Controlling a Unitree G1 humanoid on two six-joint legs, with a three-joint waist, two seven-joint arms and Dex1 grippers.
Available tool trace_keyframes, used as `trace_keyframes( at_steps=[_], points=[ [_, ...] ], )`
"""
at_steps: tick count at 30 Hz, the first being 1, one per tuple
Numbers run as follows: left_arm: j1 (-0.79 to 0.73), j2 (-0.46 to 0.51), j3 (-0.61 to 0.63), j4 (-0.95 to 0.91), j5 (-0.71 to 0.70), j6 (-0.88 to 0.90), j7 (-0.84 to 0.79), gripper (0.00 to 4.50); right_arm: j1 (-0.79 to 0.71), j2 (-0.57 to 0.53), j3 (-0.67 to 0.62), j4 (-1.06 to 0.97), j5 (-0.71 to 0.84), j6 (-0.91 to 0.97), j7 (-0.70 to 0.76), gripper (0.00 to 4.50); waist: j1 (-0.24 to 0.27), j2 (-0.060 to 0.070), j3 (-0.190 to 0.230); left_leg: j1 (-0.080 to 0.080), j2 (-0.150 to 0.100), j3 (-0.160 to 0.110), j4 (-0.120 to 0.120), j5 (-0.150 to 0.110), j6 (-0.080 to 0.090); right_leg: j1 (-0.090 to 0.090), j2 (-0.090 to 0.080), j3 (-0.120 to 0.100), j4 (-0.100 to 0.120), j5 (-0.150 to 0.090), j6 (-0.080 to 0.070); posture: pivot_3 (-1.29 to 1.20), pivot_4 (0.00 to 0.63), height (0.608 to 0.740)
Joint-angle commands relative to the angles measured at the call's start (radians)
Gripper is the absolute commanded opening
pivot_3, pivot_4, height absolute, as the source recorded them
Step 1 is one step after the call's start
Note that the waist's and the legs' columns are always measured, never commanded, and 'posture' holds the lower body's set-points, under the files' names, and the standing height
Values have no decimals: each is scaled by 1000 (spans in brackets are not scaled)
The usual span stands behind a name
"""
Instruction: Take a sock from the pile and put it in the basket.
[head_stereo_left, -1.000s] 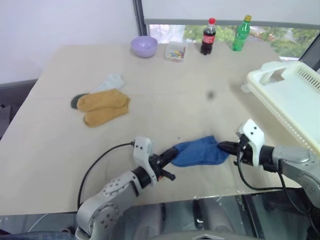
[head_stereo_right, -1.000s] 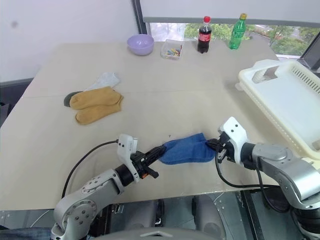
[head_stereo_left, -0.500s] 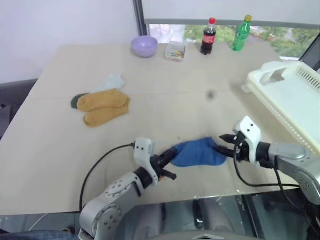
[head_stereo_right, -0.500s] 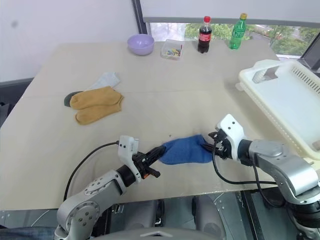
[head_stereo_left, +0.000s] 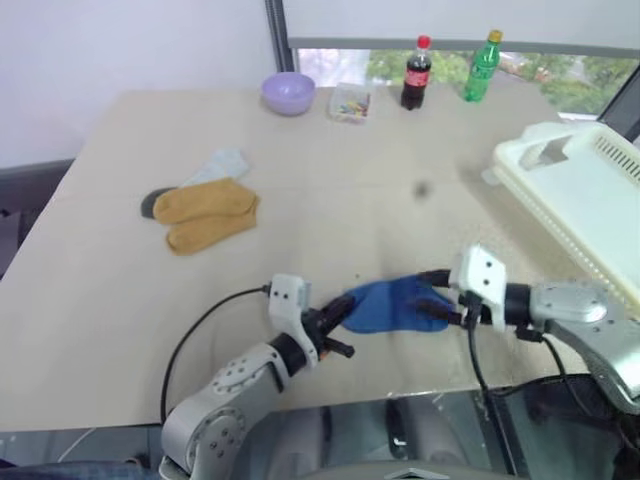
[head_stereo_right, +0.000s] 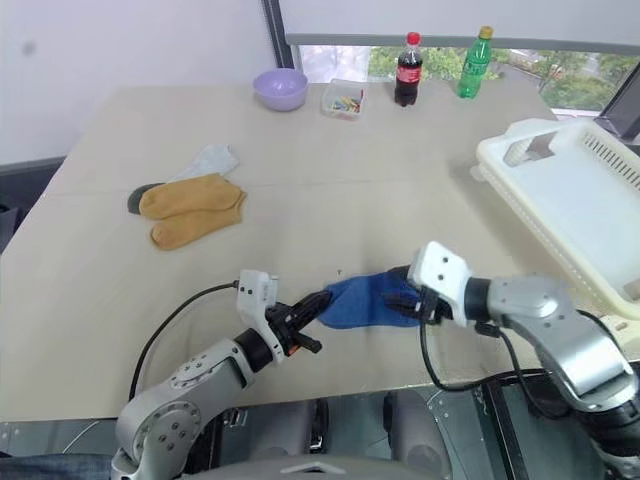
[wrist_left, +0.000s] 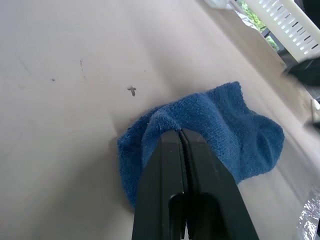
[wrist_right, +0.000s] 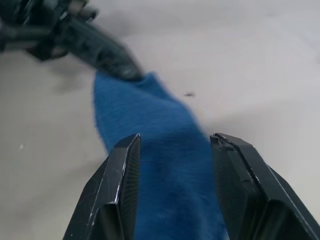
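A royal blue sock (head_stereo_left: 388, 304) lies on the table near the front edge. My left gripper (head_stereo_left: 340, 313) is shut on the sock's left end; the left wrist view shows the closed fingers (wrist_left: 172, 165) pinching a fold of the cloth (wrist_left: 225, 125). My right gripper (head_stereo_left: 432, 298) is open at the sock's right end, one finger (wrist_right: 122, 172) on each side of the blue fabric (wrist_right: 155, 130). The pile (head_stereo_left: 205, 212), with two mustard socks, a pale grey one and a dark one, lies at the left. The cream basket (head_stereo_left: 590, 190) sits at the table's right edge.
At the back of the table stand a lilac bowl (head_stereo_left: 288, 92), a small clear box (head_stereo_left: 351, 103), a cola bottle (head_stereo_left: 417, 73) and a green bottle (head_stereo_left: 483, 67). The table's front edge runs just below both grippers.
My right gripper has opened, rolled and slid left over the sock's right end. The left gripper has kept its hold and not moved.
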Motion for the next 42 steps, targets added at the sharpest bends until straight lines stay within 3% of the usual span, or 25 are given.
trace_keyframes(
  at_steps=[1,8,9,12,16,19,27,30,36,42],
  points=[
    [-5,-6,-9,-14,-4,-2,3,0,-16,36,70,131,-99,-111,16,2234,0,0,0,0,0,0,0,0,0,0,0,0,0,0,0,0,150,740],
    [-2,5,2,-20,-23,-5,-24,0,-12,86,119,299,-177,-173,44,2234,-2,0,0,2,0,0,0,0,0,1,1,0,1,0,0,0,150,740],
    [-3,6,6,-20,-24,-5,-24,574,-9,87,120,303,-178,-173,50,2305,-2,0,-1,2,0,0,0,0,0,1,1,0,1,0,0,0,150,740],
    [-1,26,49,-21,-102,0,-87,1598,2,91,120,307,-178,-174,58,2305,-2,0,-1,3,0,0,0,0,0,2,1,0,1,0,0,0,150,740],
    [-34,41,211,53,-440,20,-197,3240,9,101,128,312,-188,-177,54,2305,-2,0,-1,3,1,0,0,0,0,1,1,0,1,0,0,0,150,740],
    [-60,70,261,113,-559,39,-190,4447,11,111,134,317,-198,-179,49,2305,-2,0,-3,3,1,0,0,0,0,2,1,0,1,0,0,0,150,740],
    [-187,236,71,315,-269,88,-229,4447,22,148,144,312,-235,-176,20,2305,-4,-4,-8,6,1,0,0,0,0,4,2,1,2,0,0,0,150,740],
    [-221,249,54,352,-255,121,-249,4447,28,162,141,307,-244,-171,8,2305,-4,-2,-13,7,1,0,0,0,0,5,2,0,2,0,0,0,150,740],
    [-274,261,89,434,-461,371,-291,4447,45,177,128,295,-264,-165,-21,2305,-5,-1,-14,18,2,0,-2,0,0,13,2,0,2,0,-1,0,150,740],
    [-346,154,150,547,-707,478,-237,4447,55,178,120,277,-268,-158,-33,2305,-5,-1,-14,18,1,1,-5,0,0,13,0,1,0,0,-1,0,150,740]
  ],
)
